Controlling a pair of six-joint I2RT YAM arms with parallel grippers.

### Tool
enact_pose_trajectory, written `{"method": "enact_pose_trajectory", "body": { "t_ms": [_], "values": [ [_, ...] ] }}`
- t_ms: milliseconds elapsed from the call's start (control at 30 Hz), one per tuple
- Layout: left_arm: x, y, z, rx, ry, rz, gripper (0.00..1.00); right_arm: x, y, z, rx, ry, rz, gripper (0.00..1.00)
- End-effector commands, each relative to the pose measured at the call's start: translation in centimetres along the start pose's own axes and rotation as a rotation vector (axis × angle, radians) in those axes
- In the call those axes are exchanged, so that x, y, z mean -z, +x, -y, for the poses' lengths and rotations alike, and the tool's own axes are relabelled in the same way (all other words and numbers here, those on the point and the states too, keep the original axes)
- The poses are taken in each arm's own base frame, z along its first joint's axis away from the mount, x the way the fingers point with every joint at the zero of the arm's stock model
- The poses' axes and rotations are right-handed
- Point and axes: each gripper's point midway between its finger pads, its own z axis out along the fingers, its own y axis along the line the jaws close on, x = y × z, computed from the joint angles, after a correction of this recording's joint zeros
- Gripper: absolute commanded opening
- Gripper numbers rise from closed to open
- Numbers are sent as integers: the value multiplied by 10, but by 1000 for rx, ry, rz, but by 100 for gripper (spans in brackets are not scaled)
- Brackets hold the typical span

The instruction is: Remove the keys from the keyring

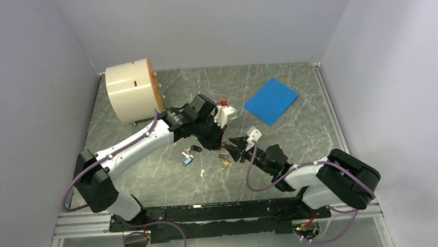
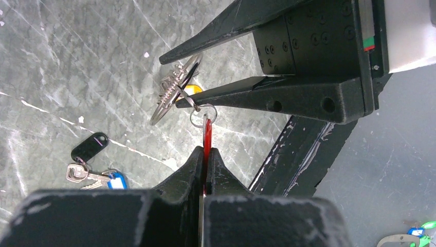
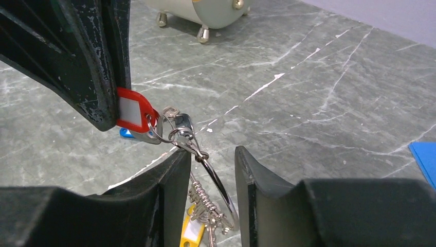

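Note:
My left gripper [image 2: 205,152] is shut on the red tag [image 2: 206,135] of one of the keys, gripping it edge-on above the table. From the tag a small loop [image 2: 203,114] leads to the silvery keyring [image 2: 172,92]. In the right wrist view the same red tag [image 3: 134,113] sticks out of the left fingers [image 3: 87,62]. The keyring [image 3: 218,185] hangs down between the parted fingers of my right gripper [image 3: 213,154], with a gap on either side. An orange-yellow tag [image 3: 191,229] dangles below it. From above, both grippers meet at mid-table [image 1: 224,146].
Loose keys with a black tag [image 2: 90,146] and a blue tag [image 2: 117,181] lie on the table left of the grippers. A cream cylinder [image 1: 130,91] on small feet stands at the back left. A blue sheet [image 1: 271,101] lies at the back right.

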Motion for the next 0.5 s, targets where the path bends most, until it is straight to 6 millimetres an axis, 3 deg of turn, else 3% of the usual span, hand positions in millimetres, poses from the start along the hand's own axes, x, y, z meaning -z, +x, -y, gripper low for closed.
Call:
{"method": "enact_pose_trajectory", "body": {
  "t_ms": [0, 233, 400, 467],
  "values": [
    [4, -9, 6, -4, 36, 42, 3, -1, -20, -5, 2, -24, 75, 38],
    [7, -9, 2, -6, 22, 48, 3, 0, -23, -10, 4, -54, 74, 30],
    [6, -6, 0, -17, 24, 33, 3, 1, -25, -10, 2, -58, 73, 13],
    [4, -3, 0, -22, 24, 23, 2, 2, -26, -10, -3, -58, 76, 12]
  ]
}}
